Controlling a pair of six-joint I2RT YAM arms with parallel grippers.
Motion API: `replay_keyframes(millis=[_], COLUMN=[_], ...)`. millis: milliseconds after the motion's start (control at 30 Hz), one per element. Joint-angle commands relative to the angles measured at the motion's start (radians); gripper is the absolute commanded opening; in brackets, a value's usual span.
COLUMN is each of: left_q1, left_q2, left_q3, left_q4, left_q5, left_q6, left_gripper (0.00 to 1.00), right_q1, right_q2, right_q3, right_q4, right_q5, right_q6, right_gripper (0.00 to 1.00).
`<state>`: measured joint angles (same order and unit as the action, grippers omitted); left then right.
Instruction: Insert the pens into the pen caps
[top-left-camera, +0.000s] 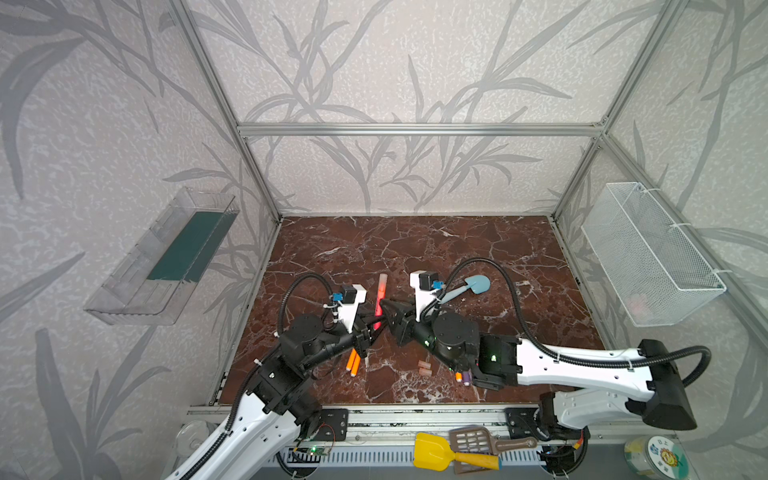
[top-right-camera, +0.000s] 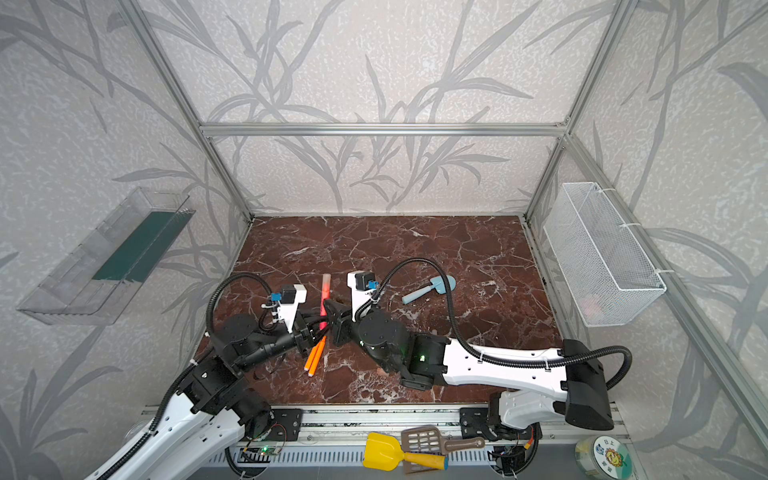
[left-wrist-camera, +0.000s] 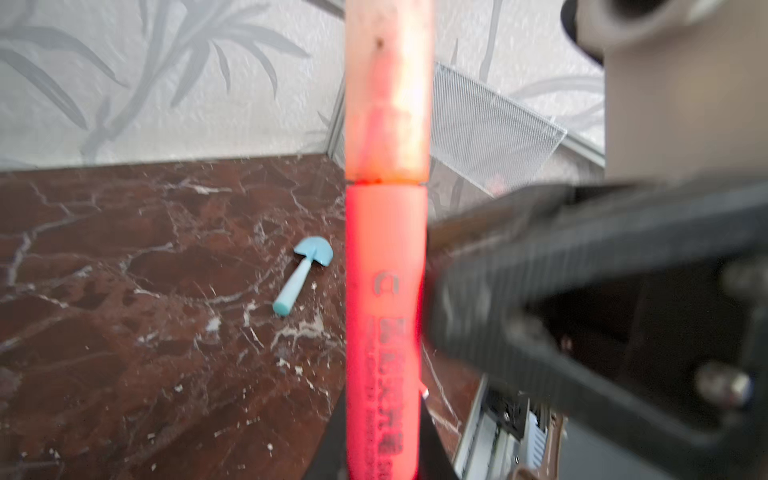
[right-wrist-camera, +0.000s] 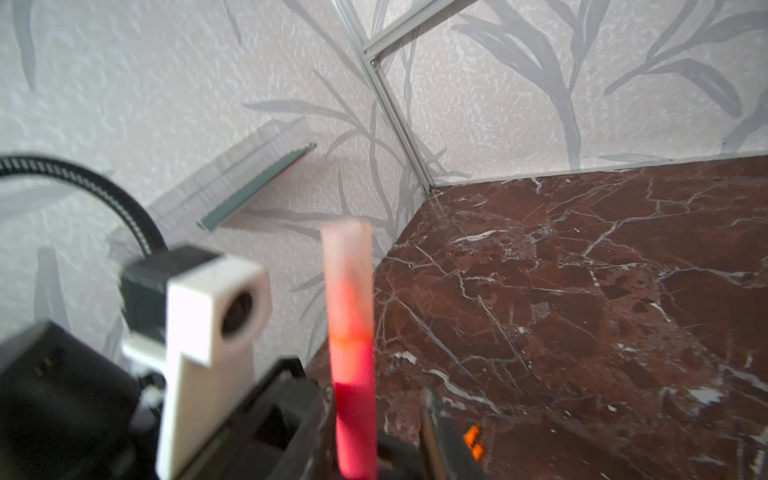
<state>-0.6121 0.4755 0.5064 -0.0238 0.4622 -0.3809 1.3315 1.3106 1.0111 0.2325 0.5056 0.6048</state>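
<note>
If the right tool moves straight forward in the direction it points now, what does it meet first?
Most likely the capped red-pink pen, which stands just at the tips of the right tool and is held by the left tool. Depth there is hard to judge.

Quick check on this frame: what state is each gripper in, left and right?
Left gripper: closed on the capped red-pink pen.
Right gripper: open, jaws on either side of that pen with a visible gap, holding nothing.
</note>
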Motion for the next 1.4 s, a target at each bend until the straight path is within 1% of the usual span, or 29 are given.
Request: replay_keyframes(millis=[0, 67, 167, 267, 400, 567, 733, 1000, 1100, 1167, 1267, 1333, 1367], left_q1=[0.004, 0.003, 0.0, -0.004, -0.005, -0.007, -0.009, -0.012, -0.013, -0.013, -0.015, -0.014, -0.014], left_q2=[-0.025, -0.021, -0.018, -0.017, -0.01, -0.002, -0.004, 0.001, 0.006, 0.01, 0.022, 0.029, 0.034], left_q3=[-0.025, -0.041, -0.058, -0.065, -0.072, -0.078, -0.081, -0.08, -0.08, -0.08, -0.083, -0.086, -0.088], left_q4=[0.16, 0.183, 0.209, 0.216, 0.217, 0.231, 0.231, 0.232, 0.237, 0.237, 0.239, 0.239, 0.239], left_q5=[0.019, 0.034, 0.05, 0.053, 0.041, 0.043, 0.047, 0.06, 0.057, 0.053, 0.047, 0.034, 0.027], left_q6=[-0.056, -0.069, -0.082, -0.084, -0.084, -0.093, -0.095, -0.094, -0.094, -0.093, -0.093, -0.092, -0.091], left_gripper=[0.0, 0.0, 0.0, 0.0, 0.0, 0.0, 0.0, 0.0, 0.0, 0.0, 0.0, 0.0, 0.02], right_q1=[-0.007, -0.015, -0.026, -0.034, -0.034, -0.034, -0.035, -0.053, -0.063, -0.064, -0.068, -0.072, -0.075], right_q2=[-0.059, -0.08, -0.108, -0.135, -0.146, -0.075, -0.001, 0.075, 0.085, 0.088, 0.091, 0.089, 0.085], right_q3=[-0.016, -0.017, -0.024, -0.046, -0.067, -0.022, 0.036, 0.092, 0.099, 0.102, 0.108, 0.105, 0.103], right_q4=[-0.075, -0.071, -0.06, -0.023, 0.047, 0.066, 0.06, 0.055, 0.05, 0.047, 0.027, 0.011, 0.003], right_q5=[-0.012, -0.021, -0.033, -0.048, -0.101, -0.172, -0.181, -0.186, -0.194, -0.19, -0.188, -0.187, -0.182], right_q6=[-0.084, -0.106, -0.122, -0.135, -0.148, -0.139, -0.137, -0.126, -0.117, -0.116, -0.115, -0.109, -0.107], right_gripper=[0.44, 0.48, 0.52, 0.57, 0.6, 0.61, 0.6, 0.48, 0.38, 0.28, 0.16, 0.11, 0.09])
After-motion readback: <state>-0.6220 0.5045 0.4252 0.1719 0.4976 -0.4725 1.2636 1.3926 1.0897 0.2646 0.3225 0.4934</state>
